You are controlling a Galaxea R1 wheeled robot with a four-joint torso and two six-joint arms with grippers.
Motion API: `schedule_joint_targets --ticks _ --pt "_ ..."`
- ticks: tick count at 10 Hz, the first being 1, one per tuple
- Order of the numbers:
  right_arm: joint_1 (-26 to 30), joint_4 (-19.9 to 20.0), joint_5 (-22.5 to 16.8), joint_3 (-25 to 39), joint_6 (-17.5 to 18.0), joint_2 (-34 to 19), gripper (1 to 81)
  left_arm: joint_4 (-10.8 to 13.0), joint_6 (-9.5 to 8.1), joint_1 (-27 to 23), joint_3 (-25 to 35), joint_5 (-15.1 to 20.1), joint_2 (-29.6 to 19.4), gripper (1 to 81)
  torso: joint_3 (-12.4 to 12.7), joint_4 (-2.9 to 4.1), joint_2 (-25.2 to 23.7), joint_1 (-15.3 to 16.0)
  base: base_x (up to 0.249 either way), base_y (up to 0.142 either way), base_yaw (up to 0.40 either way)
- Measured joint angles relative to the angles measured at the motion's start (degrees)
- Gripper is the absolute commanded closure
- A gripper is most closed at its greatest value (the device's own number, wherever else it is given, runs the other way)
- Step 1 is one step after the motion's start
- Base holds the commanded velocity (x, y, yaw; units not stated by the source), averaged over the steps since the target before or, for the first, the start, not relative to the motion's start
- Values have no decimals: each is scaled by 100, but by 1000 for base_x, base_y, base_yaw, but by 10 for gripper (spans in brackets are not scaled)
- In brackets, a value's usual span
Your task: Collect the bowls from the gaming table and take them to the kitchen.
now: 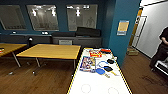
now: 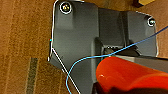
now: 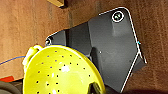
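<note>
A: Start big. What fills the lower middle of the head view?

B: The gaming table (image 1: 100, 85), a long desk with a glossy white top, faint round markings and a yellow-black rim. At its far end lie boxes, blue and black paddles (image 1: 101, 71) and small clutter. Left of it, in the middle of the frame, stands a wooden desk (image 1: 50, 51) with a matte honey top on thin legs. The floor (image 1: 50, 77) is dark wood planking, and a person (image 1: 162, 50) stands at the right edge.

A: And the bowls?

B: I judge both are already off the table. The orange-red bowl (image 2: 125, 75) sits lower right in the left wrist view – smooth, shiny plastic with a rounded wall, close under the camera. The yellow-green bowl (image 3: 62, 72) fills the lower left of the right wrist view – translucent, dotted with small holes like a colander, with a little loop handle on its rim.

A: Are the pincers clamped on them?

B: I cannot tell. The fingers are not clear in either wrist view, though each bowl sits where a held thing would.

A: So how should this step be done well?

B: As I read it, this is the carry. Both bowls are light, slick plastic, so keep the 2 arms level and drive gently – a jolt could slip one loose. Give the table corner and the person room.
</note>
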Motion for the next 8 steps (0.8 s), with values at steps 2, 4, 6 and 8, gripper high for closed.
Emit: schedule_joint_targets --ticks 2,4,6,8 --pt "-82 -2 4 -2 0 0 811 20 0 7 0 23 5 811 55 -7 0 0 0 0 0" --pt "-107 -5 -22 -2 0 2 811 33 0 -39 -2 -10 11 811 238 -7 -2 -4 0 0 0" --pt "-107 -2 -22 -60 0 66 811 34 0 -22 -11 1 55 811 271 -7 -4 -9 0 0 0" --pt "-112 -5 -29 -361 0 234 811 44 0 -4 -72 17 132 811 262 -7 -4 -9 0 0 0"
